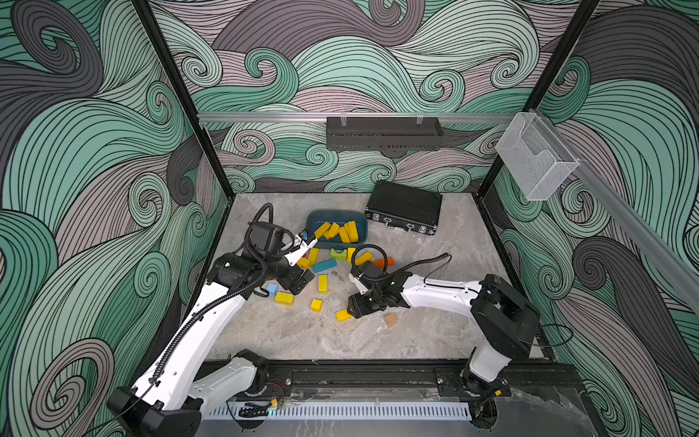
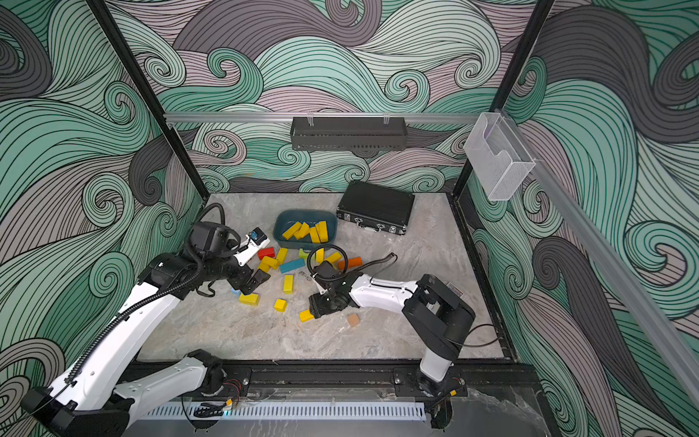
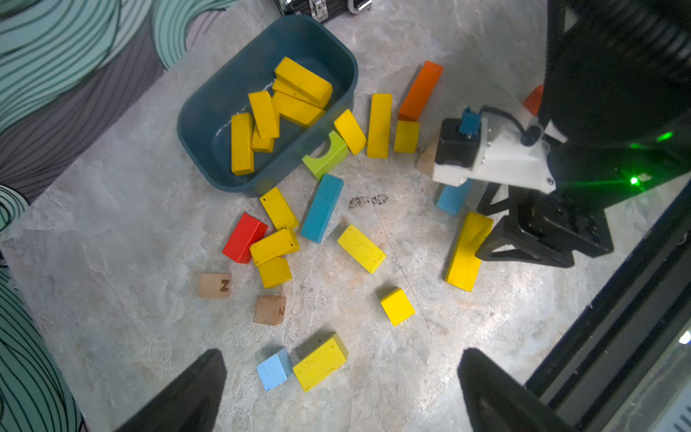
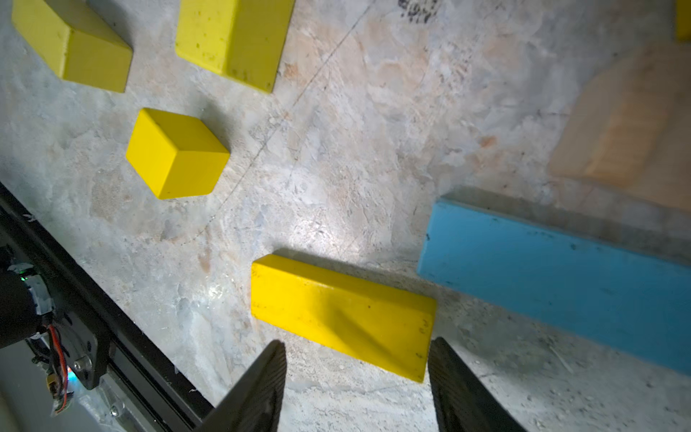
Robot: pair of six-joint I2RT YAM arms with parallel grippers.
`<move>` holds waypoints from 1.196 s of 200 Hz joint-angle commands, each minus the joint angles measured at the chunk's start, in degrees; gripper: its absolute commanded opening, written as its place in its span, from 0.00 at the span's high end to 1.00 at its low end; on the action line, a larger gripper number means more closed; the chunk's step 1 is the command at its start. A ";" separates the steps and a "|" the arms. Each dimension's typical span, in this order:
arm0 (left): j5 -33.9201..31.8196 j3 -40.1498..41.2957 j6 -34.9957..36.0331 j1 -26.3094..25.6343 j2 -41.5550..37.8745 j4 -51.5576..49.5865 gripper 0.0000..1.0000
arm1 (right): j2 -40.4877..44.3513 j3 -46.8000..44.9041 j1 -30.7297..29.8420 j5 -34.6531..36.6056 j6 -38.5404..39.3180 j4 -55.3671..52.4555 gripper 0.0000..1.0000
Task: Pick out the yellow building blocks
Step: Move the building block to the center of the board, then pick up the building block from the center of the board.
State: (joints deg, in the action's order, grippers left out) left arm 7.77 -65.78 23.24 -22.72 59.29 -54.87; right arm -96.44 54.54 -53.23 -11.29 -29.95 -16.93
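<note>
Several yellow building blocks (image 1: 336, 230) lie in the dark teal bin (image 3: 194, 123). More are scattered on the table, among them a bar (image 1: 322, 283), a cuboid (image 1: 284, 298) and a cube (image 1: 316, 305). My left gripper (image 3: 344, 396) hangs wide open above a yellow cuboid (image 3: 319, 361), holding nothing. My right gripper (image 4: 359, 374) is low over the table and open. The near end of a yellow bar (image 4: 340, 318) lies just between its tips, close to one finger (image 4: 460, 385); the other finger stands apart. In a top view this bar (image 1: 342, 314) pokes out from under the gripper.
A light blue cube (image 3: 275, 368) touches the cuboid under my left gripper. A blue bar (image 4: 553, 276) lies beside the right gripper's bar. Also among the yellow blocks: a lime-green arch (image 3: 325, 155), an orange bar (image 3: 420, 91), a red block (image 3: 243, 237), plain wooden cubes (image 3: 270, 309). A black case (image 1: 403, 212) sits at the back.
</note>
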 commanded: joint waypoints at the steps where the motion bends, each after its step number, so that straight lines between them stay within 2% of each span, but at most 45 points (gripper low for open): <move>1: 0.73 1.79 2.58 -3.79 0.24 -2.82 0.02 | 7.17 -3.47 2.86 4.50 -2.14 -0.88 0.38; 18: -2.37 3.94 2.59 -9.79 1.53 -2.24 0.02 | 14.46 -7.52 7.70 6.44 -2.67 -2.02 0.39; 33: -2.21 5.55 2.20 -13.67 3.33 -1.20 0.02 | 20.05 -9.52 11.17 7.58 -1.94 -4.60 0.39; 70: -0.13 8.55 3.36 -16.56 7.50 4.98 0.07 | 32.94 -13.30 18.23 10.02 -0.74 -12.61 0.40; 91: 1.15 7.48 3.24 -18.41 11.85 7.00 0.07 | 41.03 -15.88 20.58 14.15 -1.97 -16.31 0.41; 109: 1.68 6.31 2.38 -20.33 16.44 8.67 0.08 | 46.15 -18.34 22.94 14.90 -3.63 -18.27 0.42; 163: -1.85 4.04 -0.36 -25.90 29.11 12.38 0.10 | 48.47 -21.22 25.02 13.84 -4.17 -20.39 0.43; 224: -5.85 3.22 -2.27 -27.75 38.02 17.28 0.25 | 51.35 -21.42 25.38 15.58 -4.50 -22.00 0.44; 239: -7.67 3.11 -2.97 -28.23 39.35 18.15 0.32 | 52.02 -21.61 25.52 15.25 -4.41 -22.29 0.44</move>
State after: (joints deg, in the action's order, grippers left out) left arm 3.40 -60.31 22.39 -50.09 96.68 -39.05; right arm -45.84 33.39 -28.29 2.66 -33.47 -37.74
